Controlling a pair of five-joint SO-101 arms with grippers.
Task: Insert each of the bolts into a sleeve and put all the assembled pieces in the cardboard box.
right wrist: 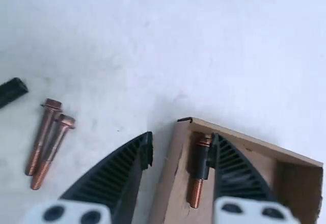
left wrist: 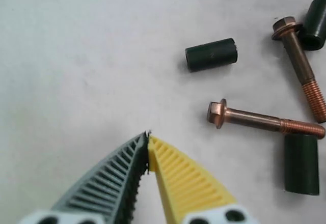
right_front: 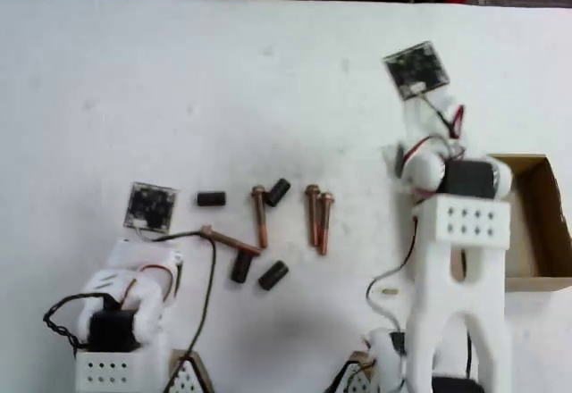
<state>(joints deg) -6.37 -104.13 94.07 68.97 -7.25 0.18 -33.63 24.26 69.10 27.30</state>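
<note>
Right hand released at the cardboard box; left hand clenched on nothing.

The right hand (right wrist: 179, 145) is spread across a corner of the cardboard box (right wrist: 239, 147), with one finger outside the wall and the other over the inside. An assembled piece (right wrist: 199, 169) lies in the box just beside that inner finger, its head hard to make out. Two loose bolts (right wrist: 42, 136) lie touching on the bench (right wrist: 204, 40), well out from the outer finger, and a far sleeve (right wrist: 11, 91) beyond them is cut off by the frame. The left hand (left wrist: 147, 138) has its fingertips pressed together over bare bench. Ahead of it lie two bolts, two whole sleeves (left wrist: 211, 54) and an edge sleeve (left wrist: 317, 23) that is partly cut off.
</note>
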